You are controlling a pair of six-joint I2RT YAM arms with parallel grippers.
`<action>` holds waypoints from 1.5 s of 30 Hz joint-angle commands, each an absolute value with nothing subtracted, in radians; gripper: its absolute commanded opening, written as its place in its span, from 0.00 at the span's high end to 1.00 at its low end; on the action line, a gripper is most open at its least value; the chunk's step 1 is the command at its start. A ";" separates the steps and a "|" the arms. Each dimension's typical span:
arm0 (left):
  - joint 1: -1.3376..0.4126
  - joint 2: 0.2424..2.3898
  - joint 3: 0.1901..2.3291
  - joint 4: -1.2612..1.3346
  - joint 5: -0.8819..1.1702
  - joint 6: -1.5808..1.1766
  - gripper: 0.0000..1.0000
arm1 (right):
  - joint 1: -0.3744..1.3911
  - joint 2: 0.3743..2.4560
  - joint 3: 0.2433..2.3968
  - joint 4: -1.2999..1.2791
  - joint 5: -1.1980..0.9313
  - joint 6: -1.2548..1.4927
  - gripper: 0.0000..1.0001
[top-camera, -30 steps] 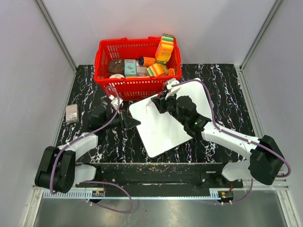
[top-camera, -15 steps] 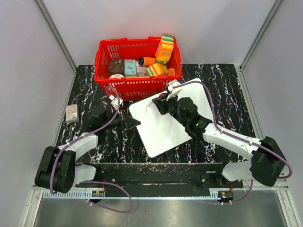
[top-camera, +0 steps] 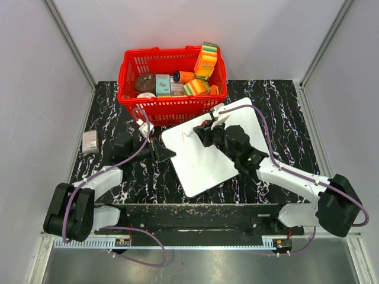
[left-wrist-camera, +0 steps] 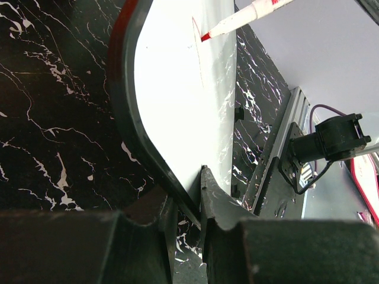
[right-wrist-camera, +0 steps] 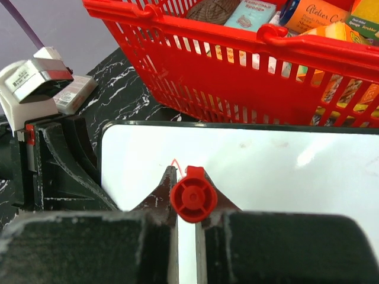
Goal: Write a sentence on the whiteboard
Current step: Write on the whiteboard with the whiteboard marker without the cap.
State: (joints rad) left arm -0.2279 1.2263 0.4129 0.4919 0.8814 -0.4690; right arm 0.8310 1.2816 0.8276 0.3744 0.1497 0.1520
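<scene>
The whiteboard lies tilted on the black marbled table, in front of the red basket. My left gripper is shut on the board's left edge. My right gripper is shut on a red marker over the board's far left part. The marker's tip touches the board. Only one or two thin red strokes of the sentence show on the board; no words can be read.
The red basket holds sponges and boxes right behind the board. A small grey box lies at the table's left edge. Grey walls close in both sides.
My right gripper with the marker has shifted slightly right and toward the near side over the board. A short red stroke now shows by the tip. The left gripper has not moved.
</scene>
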 commanded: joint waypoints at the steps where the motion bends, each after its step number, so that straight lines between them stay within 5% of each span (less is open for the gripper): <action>1: -0.267 1.243 0.413 0.471 0.867 -0.279 1.00 | 0.830 1.266 0.793 0.281 0.187 0.140 1.00; 45: -0.270 1.244 0.416 0.468 0.868 -0.276 1.00 | 0.830 1.347 0.940 0.298 0.284 0.072 1.00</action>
State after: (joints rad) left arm -0.2302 1.2263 0.4129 0.4931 0.8814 -0.4637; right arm 0.8310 1.3128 0.9012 0.3237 0.2264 0.1116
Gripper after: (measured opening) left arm 0.200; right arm 0.110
